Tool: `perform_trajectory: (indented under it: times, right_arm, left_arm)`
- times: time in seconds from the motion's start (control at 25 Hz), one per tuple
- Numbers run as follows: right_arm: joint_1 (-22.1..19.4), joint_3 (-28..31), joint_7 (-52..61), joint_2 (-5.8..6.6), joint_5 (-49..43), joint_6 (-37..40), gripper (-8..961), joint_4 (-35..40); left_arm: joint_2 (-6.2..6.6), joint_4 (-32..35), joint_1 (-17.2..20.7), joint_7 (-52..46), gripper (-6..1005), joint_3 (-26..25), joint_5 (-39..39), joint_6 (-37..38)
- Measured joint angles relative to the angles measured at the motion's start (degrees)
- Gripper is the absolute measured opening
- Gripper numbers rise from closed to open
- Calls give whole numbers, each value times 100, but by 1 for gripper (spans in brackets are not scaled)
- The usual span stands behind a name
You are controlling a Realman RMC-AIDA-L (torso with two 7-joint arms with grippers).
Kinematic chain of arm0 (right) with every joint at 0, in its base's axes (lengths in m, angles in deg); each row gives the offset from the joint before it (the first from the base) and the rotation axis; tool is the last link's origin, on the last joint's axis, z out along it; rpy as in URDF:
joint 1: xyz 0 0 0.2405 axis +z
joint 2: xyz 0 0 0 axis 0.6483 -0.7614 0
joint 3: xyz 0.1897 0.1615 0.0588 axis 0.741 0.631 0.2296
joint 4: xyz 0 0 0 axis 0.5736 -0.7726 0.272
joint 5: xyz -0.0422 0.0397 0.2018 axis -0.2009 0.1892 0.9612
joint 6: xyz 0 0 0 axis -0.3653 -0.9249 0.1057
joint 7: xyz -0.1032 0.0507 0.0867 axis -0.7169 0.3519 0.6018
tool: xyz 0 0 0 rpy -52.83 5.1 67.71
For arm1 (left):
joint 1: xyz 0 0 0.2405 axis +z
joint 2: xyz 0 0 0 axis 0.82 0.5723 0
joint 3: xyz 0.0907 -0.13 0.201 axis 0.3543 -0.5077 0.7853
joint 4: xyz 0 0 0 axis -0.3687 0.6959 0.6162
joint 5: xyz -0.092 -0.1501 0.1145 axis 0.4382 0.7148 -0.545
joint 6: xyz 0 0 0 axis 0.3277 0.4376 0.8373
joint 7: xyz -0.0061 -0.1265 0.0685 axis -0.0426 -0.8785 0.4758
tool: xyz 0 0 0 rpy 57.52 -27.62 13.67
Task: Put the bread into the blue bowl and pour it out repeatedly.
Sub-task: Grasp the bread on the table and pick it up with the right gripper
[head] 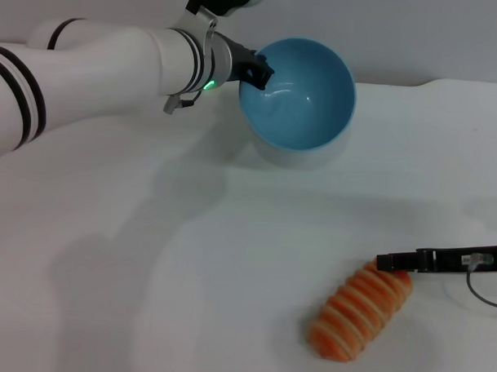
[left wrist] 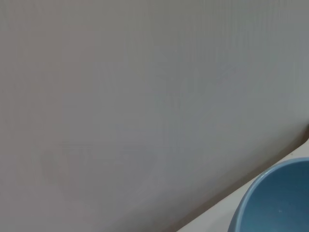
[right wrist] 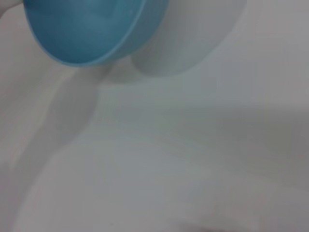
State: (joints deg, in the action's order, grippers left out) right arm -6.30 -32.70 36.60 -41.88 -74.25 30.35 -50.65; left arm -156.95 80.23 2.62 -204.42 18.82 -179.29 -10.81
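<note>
From the head view, the left gripper (head: 256, 72) is clamped on the left rim of the blue bowl (head: 305, 94), holding it tilted with its empty mouth facing the camera and the table's front. The bread (head: 360, 311) lies on the white table (head: 147, 272), well apart from the bowl, and the right gripper (head: 397, 261) sits just at the loaf's far end; only one dark finger shows, so how wide it stands cannot be told, and it does not look to have hold of anything. To do this step well, I judge the right arm should take the loaf across its middle, square to the ridges, while the left levels the bowl upright before the drop. The left wrist view shows only a slice of the bowl (left wrist: 280, 203) against a plain pale surface, probably a wall. The right wrist view shows the tilted bowl (right wrist: 87, 29) above its shadow on the table. No brand, label or writing is readable anywhere.
</note>
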Motion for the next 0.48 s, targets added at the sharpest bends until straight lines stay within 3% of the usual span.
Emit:
perform_trajectory:
  times: [0.48]
  right_arm:
    - [88,-33,-190,-16,80,-144,433,-214]
  left_arm:
    - [-12,44,45,-46,-1,29,10,-44]
